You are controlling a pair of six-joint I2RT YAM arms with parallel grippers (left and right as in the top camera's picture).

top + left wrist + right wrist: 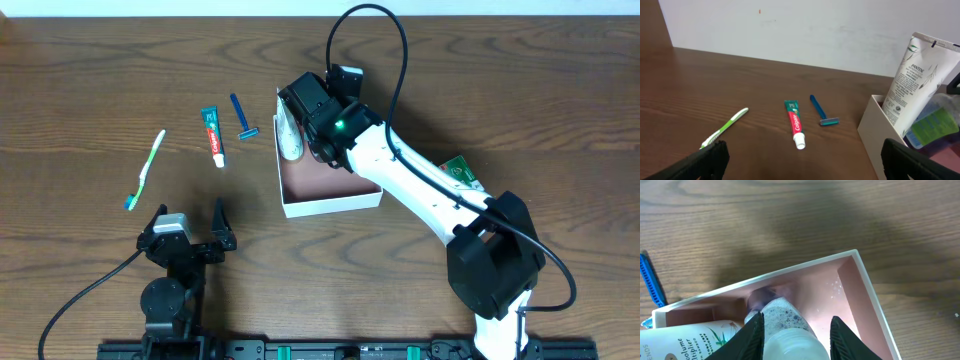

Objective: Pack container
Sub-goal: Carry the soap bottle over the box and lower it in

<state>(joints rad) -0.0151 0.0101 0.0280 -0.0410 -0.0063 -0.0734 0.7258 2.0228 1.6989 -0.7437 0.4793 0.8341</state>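
The right gripper (795, 342) is part-closed on a clear bottle (785, 322), whose white cap points up between the fingers. A white Pantene tube (685, 340) leans in the box beside them. The left gripper (805, 167) stands wide apart and empty. Ahead of its fingers a toothbrush (725, 127), a toothpaste tube (795, 125) and a razor (820, 110) lie unpacked on the table (740, 75). Packing looks less than half done.
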